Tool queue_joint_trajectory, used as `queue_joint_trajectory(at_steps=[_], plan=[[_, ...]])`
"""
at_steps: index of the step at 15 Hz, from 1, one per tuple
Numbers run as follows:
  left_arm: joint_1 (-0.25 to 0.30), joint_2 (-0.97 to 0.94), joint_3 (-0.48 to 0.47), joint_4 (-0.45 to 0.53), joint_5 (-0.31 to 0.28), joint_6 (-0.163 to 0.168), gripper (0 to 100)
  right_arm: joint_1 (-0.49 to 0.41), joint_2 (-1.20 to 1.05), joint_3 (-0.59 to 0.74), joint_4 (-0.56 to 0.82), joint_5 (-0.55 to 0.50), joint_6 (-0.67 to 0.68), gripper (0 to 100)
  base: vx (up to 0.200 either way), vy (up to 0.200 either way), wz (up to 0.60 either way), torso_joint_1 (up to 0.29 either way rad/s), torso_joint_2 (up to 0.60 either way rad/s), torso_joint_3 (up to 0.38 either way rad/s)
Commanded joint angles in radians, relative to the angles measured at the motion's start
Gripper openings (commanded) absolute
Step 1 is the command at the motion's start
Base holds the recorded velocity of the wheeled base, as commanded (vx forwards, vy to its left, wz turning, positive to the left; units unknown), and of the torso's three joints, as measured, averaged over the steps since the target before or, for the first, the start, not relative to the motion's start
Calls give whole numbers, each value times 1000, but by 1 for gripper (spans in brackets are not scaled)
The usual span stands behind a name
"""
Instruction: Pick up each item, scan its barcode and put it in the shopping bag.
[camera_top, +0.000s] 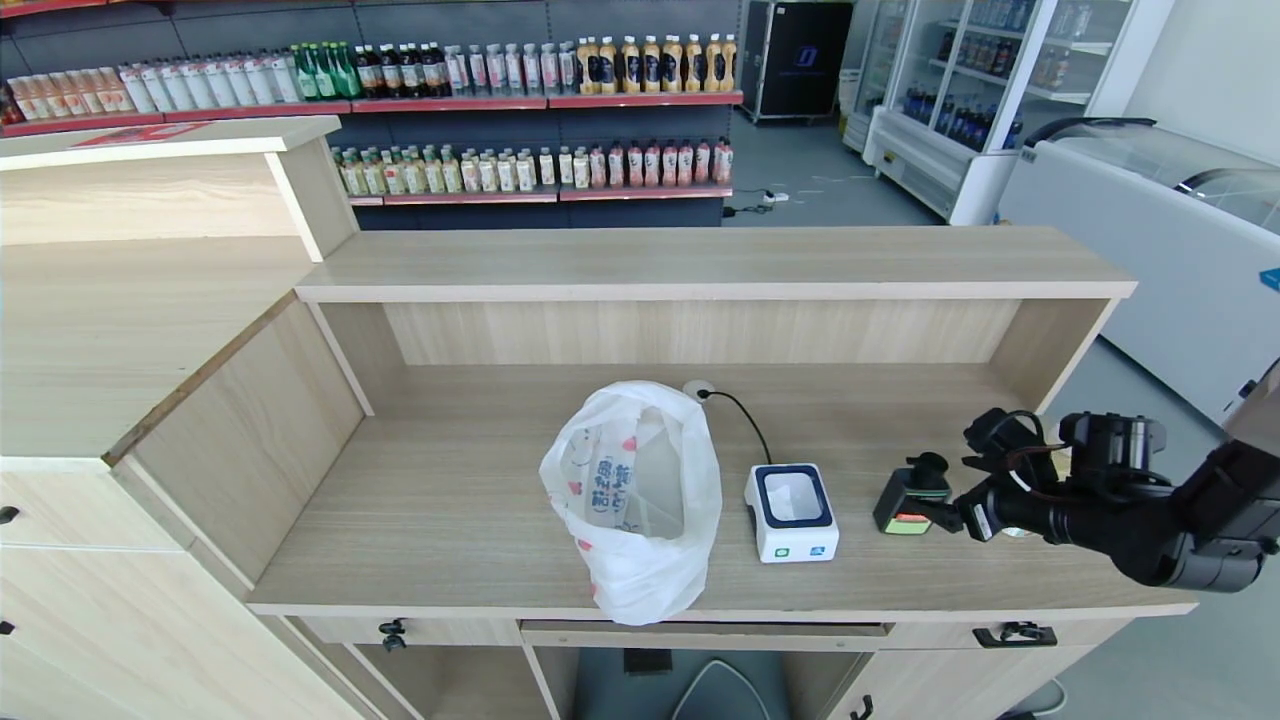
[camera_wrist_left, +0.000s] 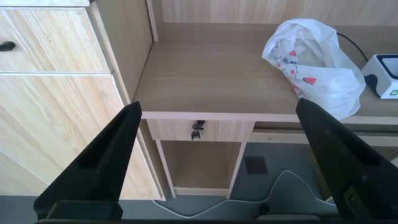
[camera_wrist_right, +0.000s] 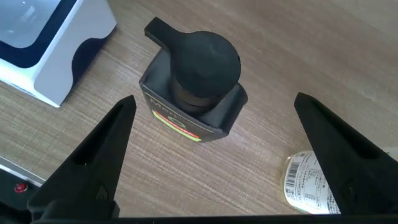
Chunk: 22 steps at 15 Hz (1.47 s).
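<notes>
Right wrist view | right pincer (camera_wrist_right: 214, 98) spread wide | near black bottle (camera_wrist_right: 205, 59)

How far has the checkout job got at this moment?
Nothing is clearly done: the shopping bag's contents cannot be made out. In hand: the right gripper, open, is at the black pump bottle standing beside the scanner, not gripping it. Left: lift, scan and bag that bottle, then the labelled item next to it. The left gripper is open, holding nothing.
</notes>
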Motion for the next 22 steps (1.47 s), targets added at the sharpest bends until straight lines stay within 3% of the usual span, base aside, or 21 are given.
queue_joint_trajectory(at_steps=[1,9,15,16,22], plan=[[0,0,0,0,0,0,100,9,60,-50,6,43,-25,100,0,0,0,0,0,0],[0,0,0,0,0,0,100,64,172,-170,45,96,-146,100,0,0,0,0,0,0],[0,0,0,0,0,0,100,110,221,-237,54,95,-155,100,0,0,0,0,0,0],[0,0,0,0,0,0,100,113,221,-240,57,95,-155,0,0,0,0,0,0,0],[0,0,0,0,0,0,100,113,184,-268,84,98,-146,0,0,0,0,0,0,0]])
